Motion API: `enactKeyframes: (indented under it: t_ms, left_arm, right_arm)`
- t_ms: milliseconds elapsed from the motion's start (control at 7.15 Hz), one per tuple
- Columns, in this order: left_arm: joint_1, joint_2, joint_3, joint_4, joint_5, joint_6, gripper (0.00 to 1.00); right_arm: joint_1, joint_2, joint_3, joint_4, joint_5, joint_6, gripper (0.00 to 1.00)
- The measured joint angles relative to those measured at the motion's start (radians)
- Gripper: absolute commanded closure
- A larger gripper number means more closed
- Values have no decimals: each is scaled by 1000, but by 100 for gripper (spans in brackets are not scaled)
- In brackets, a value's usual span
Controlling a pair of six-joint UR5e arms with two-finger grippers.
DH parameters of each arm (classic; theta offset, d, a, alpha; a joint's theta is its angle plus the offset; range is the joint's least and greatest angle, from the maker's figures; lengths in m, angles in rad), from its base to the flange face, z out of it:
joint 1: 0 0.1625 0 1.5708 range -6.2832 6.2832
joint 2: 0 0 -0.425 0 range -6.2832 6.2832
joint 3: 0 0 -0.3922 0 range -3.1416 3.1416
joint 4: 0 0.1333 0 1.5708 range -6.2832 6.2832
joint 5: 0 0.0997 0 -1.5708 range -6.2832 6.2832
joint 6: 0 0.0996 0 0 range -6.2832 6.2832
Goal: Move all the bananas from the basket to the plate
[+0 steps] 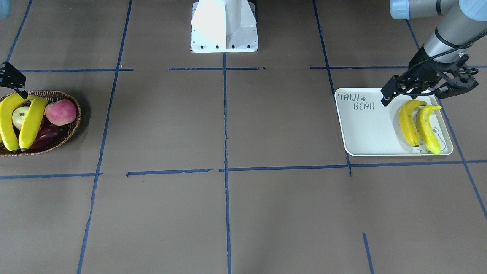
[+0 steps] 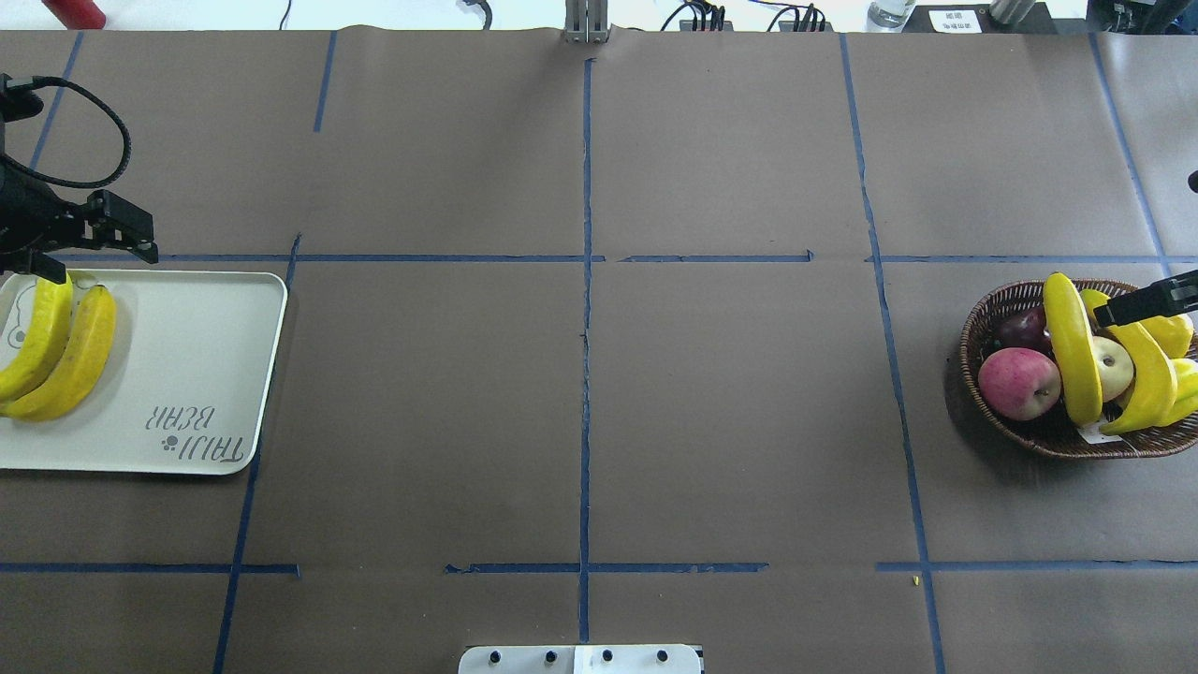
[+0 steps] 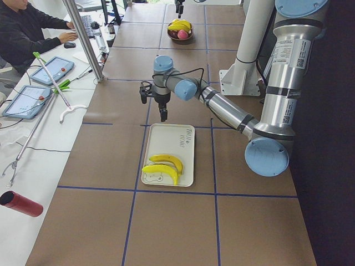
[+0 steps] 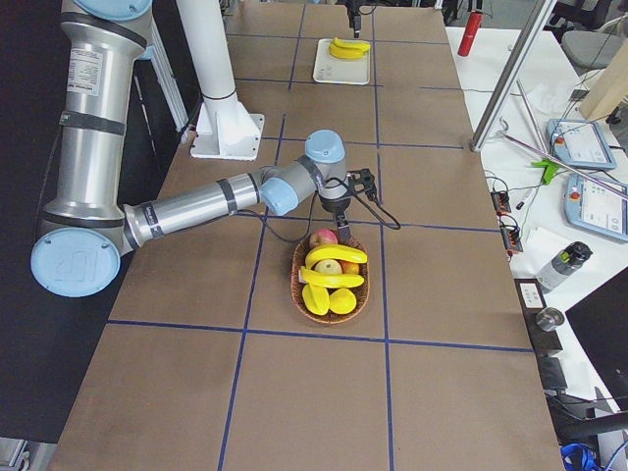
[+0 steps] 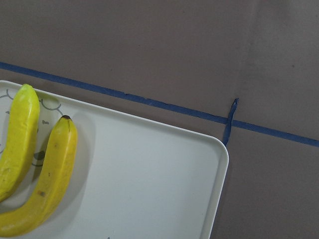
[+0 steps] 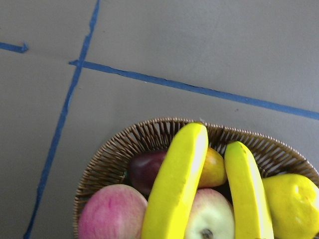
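Note:
Two bananas lie side by side on the white plate, over its bear drawing; the left wrist view shows them too. My left gripper hangs open and empty high above the middle of the plate. Two more bananas lie across the other fruit in the wicker basket. My right gripper hovers over the basket, above these bananas. Only one of its fingers is in frame; its jaws look spread and hold nothing.
The basket also holds a pink-red apple, a pale apple, a dark red fruit and a yellow pear-like fruit. The robot's white base stands mid-table. Blue tape lines cross the brown table. An operator sits beyond the far side.

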Motion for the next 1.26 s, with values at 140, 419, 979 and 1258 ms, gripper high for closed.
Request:
enactKeyframes:
  t_ms: [140,419,979,1258]
  left_arm:
    - [4,-24,-7,12,-1,-32,1]
    - [12,-53,-11,18,-2,-79,1]
    - [16,-60,-20,20,-2,-100,1]
    - [16,-61,-22,20,-2,-101,1]
  right_arm:
    - [21,-26,-28,0,32,1,0]
    - [72,-56,-100,1,142,8,0]
    - [86,-99,-162,89,198,200,0]
    - [85,-118,-317,478,199,471,0]
